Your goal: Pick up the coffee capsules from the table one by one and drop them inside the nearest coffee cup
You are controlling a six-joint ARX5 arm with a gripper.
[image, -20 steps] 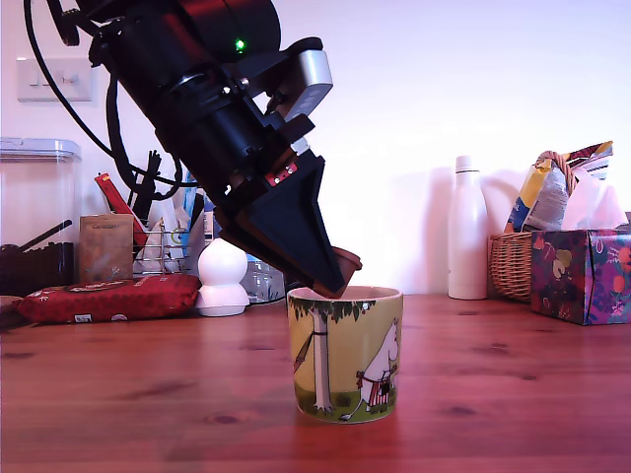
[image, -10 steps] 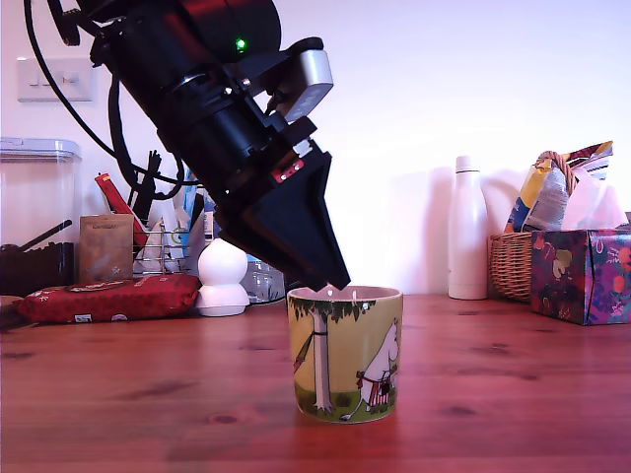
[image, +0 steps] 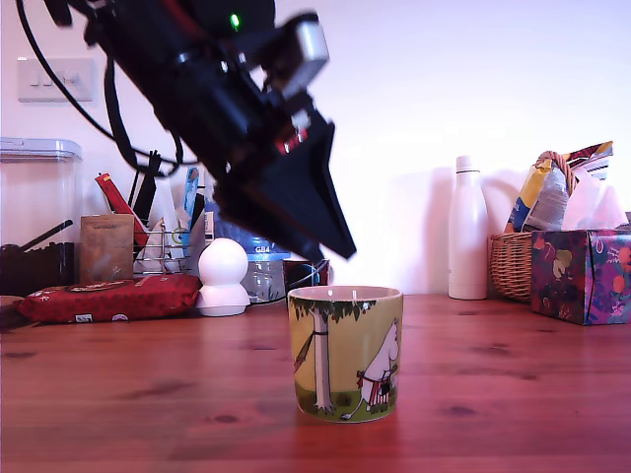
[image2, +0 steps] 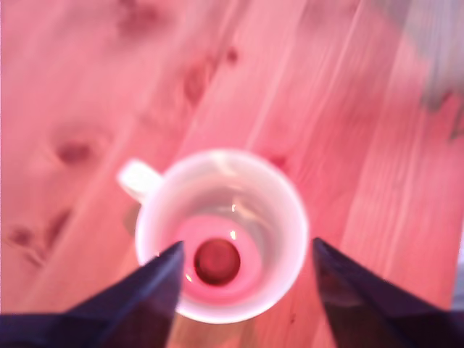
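Wrist view: looks straight down into the cup; a dark brown capsule lies on the cup floor, lower centre of frame.
Gripper: fingers spread wide apart, nothing between them; they frame the cup mouth on both sides, clear of the rim.
Exterior view: gripper hangs tilted in the upper left of frame, tip above the cup and apart from it; blurred, so it is in motion.
Cup: upright on the table, lower centre of the exterior view; handle shows only in the wrist view.
Other capsules: none visible on the table in either view; cannot tell if any lie out of frame.
Stage, judged: one capsule dropped in; next is finding another, if any.
Risk: arm swinging low could clip the rim and tip or slide the cup, since the fingers sit close above it.
Risk 2: clutter along the back of the exterior view (white ornament, white bottle, basket) could be struck on a wide sweep.
Exterior-only: gripper height above the rim, background clutter.
Wrist-only: capsule inside the cup, finger gap.
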